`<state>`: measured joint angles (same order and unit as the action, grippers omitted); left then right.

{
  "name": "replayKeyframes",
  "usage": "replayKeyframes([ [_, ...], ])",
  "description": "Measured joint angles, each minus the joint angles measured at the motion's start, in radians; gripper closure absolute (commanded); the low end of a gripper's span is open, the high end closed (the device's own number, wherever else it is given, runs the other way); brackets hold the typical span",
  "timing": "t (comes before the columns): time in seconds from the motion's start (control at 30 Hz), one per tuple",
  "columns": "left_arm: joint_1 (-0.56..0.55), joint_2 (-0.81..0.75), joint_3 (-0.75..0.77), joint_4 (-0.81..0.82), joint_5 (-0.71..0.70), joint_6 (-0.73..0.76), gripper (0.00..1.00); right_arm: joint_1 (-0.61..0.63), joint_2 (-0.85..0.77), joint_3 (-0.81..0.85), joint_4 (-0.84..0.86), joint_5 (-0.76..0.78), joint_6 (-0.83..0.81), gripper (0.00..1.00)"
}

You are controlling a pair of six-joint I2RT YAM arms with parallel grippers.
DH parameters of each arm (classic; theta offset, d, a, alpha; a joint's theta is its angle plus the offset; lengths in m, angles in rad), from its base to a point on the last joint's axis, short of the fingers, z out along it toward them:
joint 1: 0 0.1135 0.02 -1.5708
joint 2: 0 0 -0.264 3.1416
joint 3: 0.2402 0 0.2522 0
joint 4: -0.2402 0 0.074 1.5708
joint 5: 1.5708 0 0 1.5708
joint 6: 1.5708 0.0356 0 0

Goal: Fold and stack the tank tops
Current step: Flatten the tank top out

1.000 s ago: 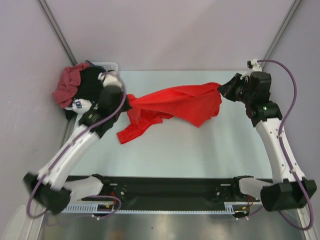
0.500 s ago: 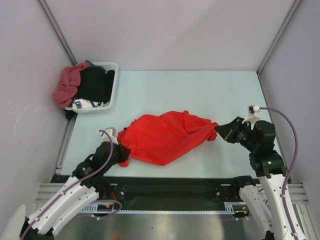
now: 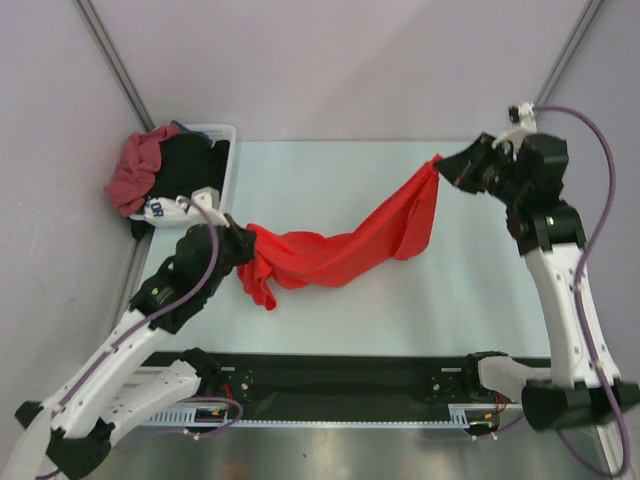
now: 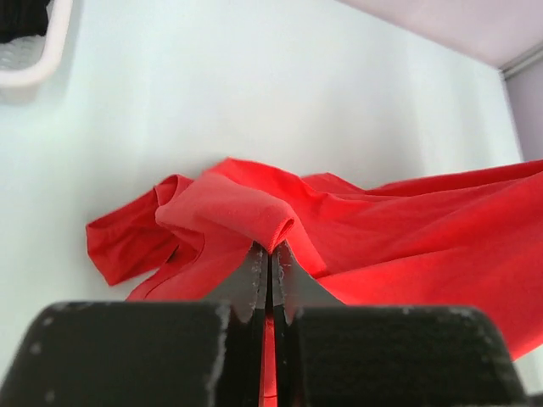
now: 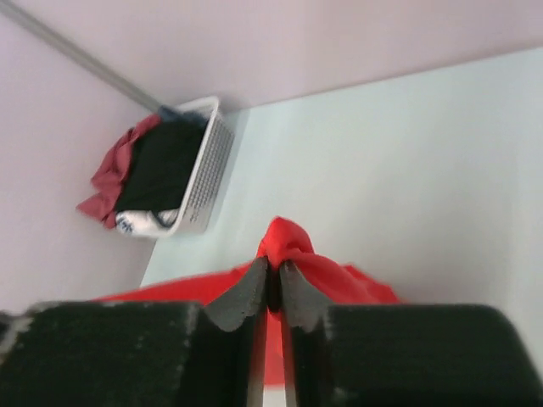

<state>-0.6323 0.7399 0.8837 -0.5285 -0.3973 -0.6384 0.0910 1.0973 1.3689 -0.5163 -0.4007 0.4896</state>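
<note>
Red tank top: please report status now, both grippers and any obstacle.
Left gripper shut on red tank top, right gripper shut on its other end. Top hangs stretched between them, unfolded. Basket with maroon tank top far left, apart.

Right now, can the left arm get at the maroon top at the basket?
Probably not yet: the left gripper is shut on the red tank top. The maroon top, draped on the basket nearby, has nothing between, so likely once released.

Dark lettering on white cloth (image 3: 162,209), not legible.
</note>
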Motion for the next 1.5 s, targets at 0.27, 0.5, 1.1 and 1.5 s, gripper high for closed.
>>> replayKeyframes([
  [0.27,0.122,0.417,0.114,0.101,0.074,0.038,1.00,-0.047,0.539,0.164,0.089,0.031,-0.003,0.18],
  [0.5,0.201,0.459,0.118,0.148,0.146,0.038,1.00,0.016,0.294,-0.332,0.143,-0.013,-0.014,0.40],
  [1.1,0.305,0.584,0.139,0.169,0.236,0.051,1.00,0.405,0.276,-0.602,0.221,0.298,-0.071,0.32],
  [1.5,0.305,0.493,0.101,0.168,0.280,0.064,1.00,0.522,0.337,-0.523,0.172,0.447,-0.097,1.00],
])
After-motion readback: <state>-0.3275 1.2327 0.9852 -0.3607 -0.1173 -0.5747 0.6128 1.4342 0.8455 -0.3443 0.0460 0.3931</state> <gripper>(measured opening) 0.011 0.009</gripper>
